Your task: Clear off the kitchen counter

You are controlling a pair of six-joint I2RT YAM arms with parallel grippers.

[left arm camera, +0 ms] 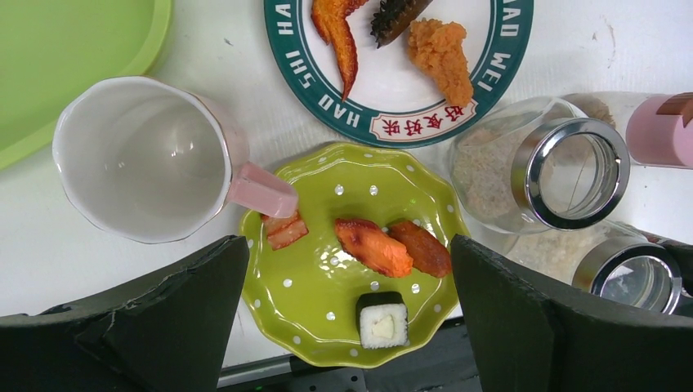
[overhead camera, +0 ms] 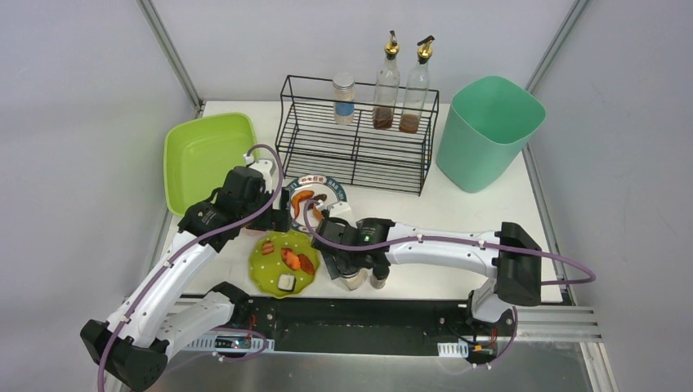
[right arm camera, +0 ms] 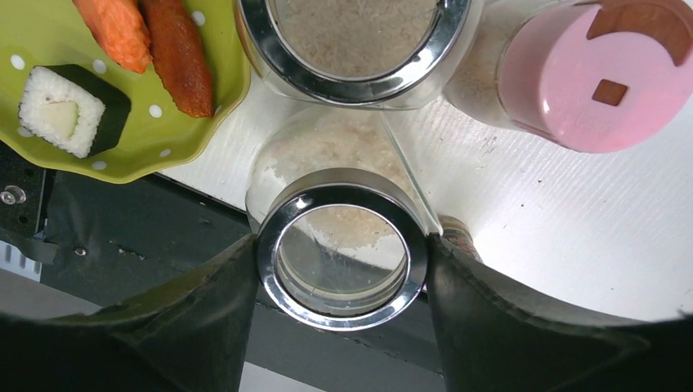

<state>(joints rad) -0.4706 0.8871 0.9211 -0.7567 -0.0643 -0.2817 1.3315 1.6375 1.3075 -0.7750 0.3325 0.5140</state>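
Observation:
The white kitchen counter (overhead camera: 490, 214) carries the dishes. My right gripper (overhead camera: 359, 273) is shut on a glass jar with a chrome rim (right arm camera: 342, 245) at the counter's front edge, a finger touching the rim on each side (right arm camera: 343, 269). A second glass jar (right arm camera: 355, 41) and a pink-lidded shaker (right arm camera: 588, 77) stand just behind it. My left gripper (left arm camera: 347, 318) is open above a lime dotted plate (left arm camera: 327, 302) that holds sushi and fried pieces. A white mug with a pink handle (left arm camera: 143, 159) stands to its left.
A teal-rimmed round plate (overhead camera: 320, 196) with food lies behind the dotted plate (overhead camera: 282, 263). A lime-green tub (overhead camera: 208, 155) is at back left. A black wire rack (overhead camera: 359, 143) with bottles is at the back. A mint bin (overhead camera: 486, 131) is at back right. The black front rail (overhead camera: 368, 314) lies below.

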